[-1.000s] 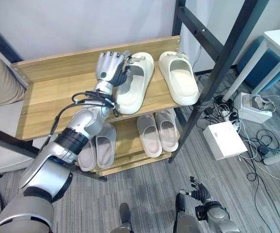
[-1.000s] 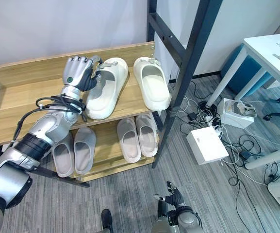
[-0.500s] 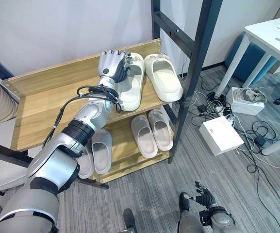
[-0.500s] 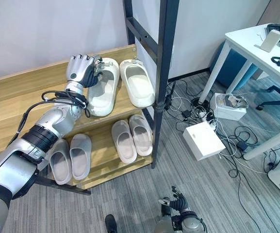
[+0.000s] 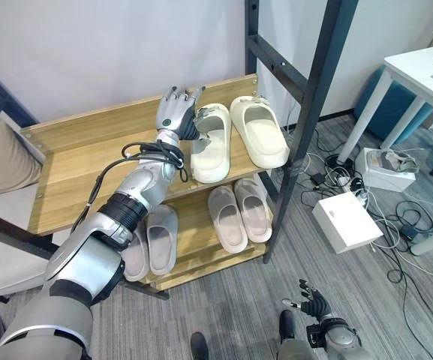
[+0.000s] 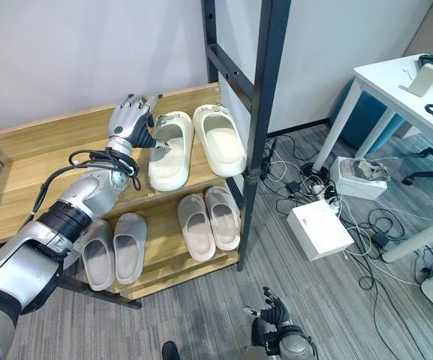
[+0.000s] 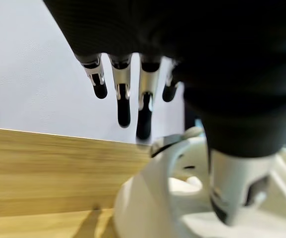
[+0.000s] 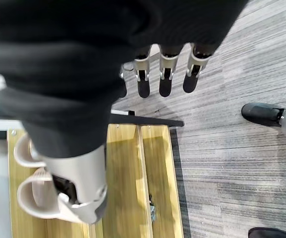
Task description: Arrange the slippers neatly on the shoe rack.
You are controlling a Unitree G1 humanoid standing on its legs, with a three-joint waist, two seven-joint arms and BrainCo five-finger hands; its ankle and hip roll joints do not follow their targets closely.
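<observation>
The left hand (image 5: 174, 114) has let go, fingers now spread open just beside the left cream slipper (image 5: 210, 133); the slipper now lies straighter beside its mate (image 5: 259, 130) on the shoe rack (image 5: 88, 150).

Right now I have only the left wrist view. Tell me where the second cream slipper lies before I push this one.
Observer: The second cream slipper lies just right of the first cream slipper, which sits beside your left hand. Both are on the top shelf.
Operator: Report the lower shelf.
Observer: The lower shelf holds two greyish pairs, the left pair and the right pair.
Operator: Give me the right hand.
Observer: The right hand hangs low over the floor, fingers straight, holding nothing.
</observation>
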